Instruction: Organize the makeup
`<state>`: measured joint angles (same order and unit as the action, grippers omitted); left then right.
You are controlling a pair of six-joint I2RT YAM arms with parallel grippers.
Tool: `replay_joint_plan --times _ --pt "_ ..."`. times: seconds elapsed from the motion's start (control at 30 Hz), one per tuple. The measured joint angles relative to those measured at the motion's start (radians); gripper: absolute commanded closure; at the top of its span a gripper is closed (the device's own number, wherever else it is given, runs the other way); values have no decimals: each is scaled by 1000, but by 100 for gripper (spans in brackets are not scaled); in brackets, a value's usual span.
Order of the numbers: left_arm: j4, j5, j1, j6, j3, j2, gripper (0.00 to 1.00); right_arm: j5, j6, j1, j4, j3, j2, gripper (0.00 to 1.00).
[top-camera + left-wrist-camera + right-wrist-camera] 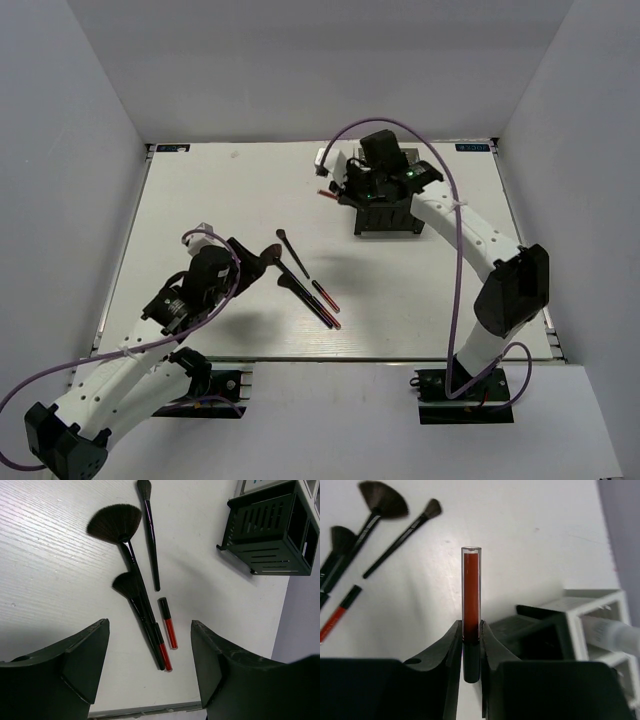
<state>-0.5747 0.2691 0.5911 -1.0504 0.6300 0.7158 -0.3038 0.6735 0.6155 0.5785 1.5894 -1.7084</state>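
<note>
My right gripper (471, 630) is shut on a dark-red lip tube (471, 590), held by its black cap end beside the black mesh organizer (388, 212); the gripper also shows in the top view (342, 186). My left gripper (150, 655) is open and empty, above the table near the loose makeup. On the table lie a fan brush (116, 524), a slim brush (150, 540), a small brush (131, 592), a red tube (168, 625) and another red tube (162, 652). They lie in a cluster mid-table (305, 285).
The organizer (272, 535) stands at the back right of the table, under the right arm. A white rack (592, 605) with a pale tube in it sits next to it. The table's near edge (145, 711) lies well clear of the left fingers.
</note>
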Motion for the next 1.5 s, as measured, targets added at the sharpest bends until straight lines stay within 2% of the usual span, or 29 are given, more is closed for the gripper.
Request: replay_joint_plan --times 0.3,0.53,0.7,0.97,1.27,1.33,1.43,1.47,1.5 --pt "58 -33 0 19 -13 21 24 172 179 -120 132 100 12 100" --pt "97 -58 0 38 -15 61 24 266 317 -202 251 253 -93 100" --pt "113 -72 0 48 -15 68 24 310 388 -207 313 322 -179 100" --pt "135 -84 0 51 -29 65 24 360 456 -198 388 332 -264 100" --pt "146 -98 0 55 -39 80 24 404 491 -171 391 362 -317 100" --pt "149 -100 0 56 -39 84 23 407 492 -159 391 367 -323 95" --pt "151 -101 0 56 -39 84 23 410 495 -143 391 370 -330 77" --pt "152 -101 0 56 -39 84 23 411 497 -139 391 370 -331 67" --pt "153 -101 0 56 -40 84 23 413 496 -134 391 371 -332 65"
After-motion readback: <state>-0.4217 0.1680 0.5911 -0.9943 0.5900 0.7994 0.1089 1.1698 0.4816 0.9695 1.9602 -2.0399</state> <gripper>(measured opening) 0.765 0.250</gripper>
